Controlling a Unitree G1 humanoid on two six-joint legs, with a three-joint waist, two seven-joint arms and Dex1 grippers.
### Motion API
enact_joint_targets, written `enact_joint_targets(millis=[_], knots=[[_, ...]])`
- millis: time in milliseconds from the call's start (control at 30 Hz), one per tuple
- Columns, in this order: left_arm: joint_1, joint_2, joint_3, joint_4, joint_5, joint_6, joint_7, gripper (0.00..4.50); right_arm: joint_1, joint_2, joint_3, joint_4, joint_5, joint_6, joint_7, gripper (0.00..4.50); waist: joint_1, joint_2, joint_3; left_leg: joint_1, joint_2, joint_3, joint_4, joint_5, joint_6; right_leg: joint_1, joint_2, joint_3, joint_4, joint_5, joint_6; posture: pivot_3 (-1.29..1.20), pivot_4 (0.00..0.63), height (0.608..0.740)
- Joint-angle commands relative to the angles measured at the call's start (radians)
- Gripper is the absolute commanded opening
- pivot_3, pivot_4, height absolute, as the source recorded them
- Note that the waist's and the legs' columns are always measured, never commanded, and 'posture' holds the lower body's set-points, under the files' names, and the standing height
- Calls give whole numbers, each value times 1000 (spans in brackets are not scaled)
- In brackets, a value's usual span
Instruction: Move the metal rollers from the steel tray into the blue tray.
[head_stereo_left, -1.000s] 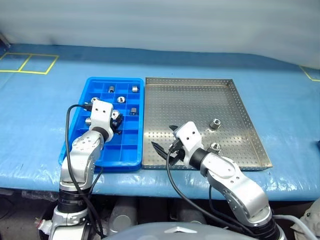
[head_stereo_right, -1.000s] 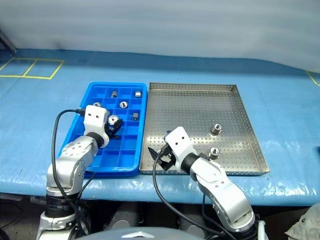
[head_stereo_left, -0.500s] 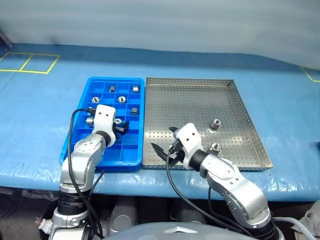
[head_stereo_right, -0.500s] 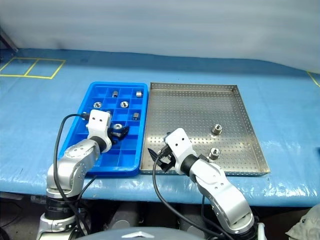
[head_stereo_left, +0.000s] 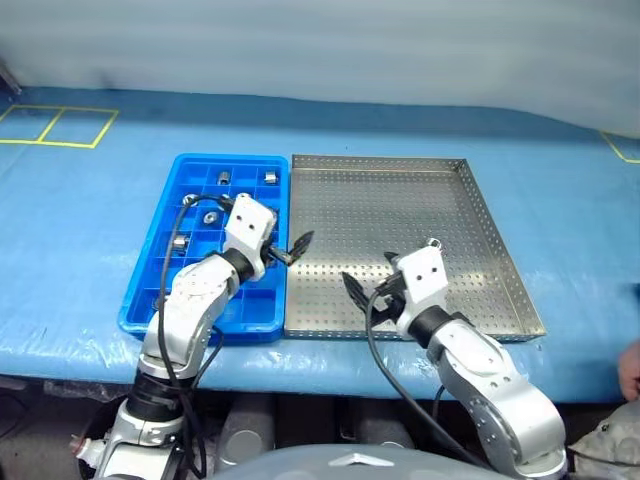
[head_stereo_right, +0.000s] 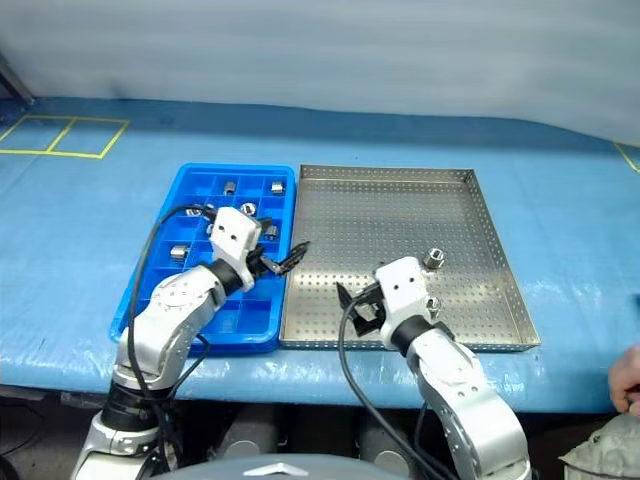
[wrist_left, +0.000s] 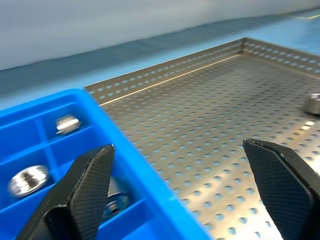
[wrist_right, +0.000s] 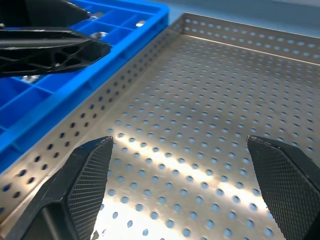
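Fingers of left gripper (wrist_left: 182, 187) wide apart, empty; right gripper (wrist_right: 192, 185) fingers likewise, over steel tray (wrist_right: 210, 125).

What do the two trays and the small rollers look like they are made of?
Steel tray: probably bare sheet metal, going by its dull silver glare and punched holes.
Blue tray: likely moulded plastic, uniform glossy blue grid walls.
Metal rollers: polished metal, bright mirror-like highlights.
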Motion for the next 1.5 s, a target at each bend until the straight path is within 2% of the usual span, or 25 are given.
enact_joint_targets(millis=[33, 167, 333, 600, 967, 1500], knots=[[-21, -3, -60, -3, -50, -37, -93, 4481, 18, 38, -71, -55, -25, 42, -78, 4500, -8, 0, 0, 0, 0, 0, 0, 0, 0, 0, 0, 0, 0, 0, 0, 15, 150, 740], [-32, 18, -113, 5, -97, -36, -205, 4481, -22, 104, -114, -21, -67, 84, -173, 4500, -33, 1, 0, 0, 0, 0, 0, 0, 0, -1, 0, 1, 1, 0, 0, -23, 150, 740], [-16, 34, -174, -25, -147, -19, -289, 4481, -151, 219, -156, 105, -141, 108, -310, 4500, -58, 1, -1, 1, 1, 0, 0, 0, 0, 0, 1, 1, 1, 0, 0, -32, 150, 740], [26, 54, -218, -81, -184, 11, -303, 4481, -333, 342, -253, 368, -206, 46, -450, 4500, -66, 2, -1, 0, 0, 0, -1, 0, 0, -1, 1, 2, 1, 0, 0, -15, 150, 740], [59, 77, -227, -122, -215, 23, -305, 4481, -516, 314, -321, 697, -184, -78, -432, 4500, -69, 3, 0, 1, 0, 1, -1, 0, 1, -1, 2, 3, 1, 0, 0, 12, 150, 740], [70, 82, -221, -150, -229, 39, -281, 4481, -607, 290, -379, 965, -165, -188, -430, 4500, -62, 4, 0, 1, 0, 1, -2, 0, 1, -1, 2, 3, 1, 0, 0, 63, 150, 740]])
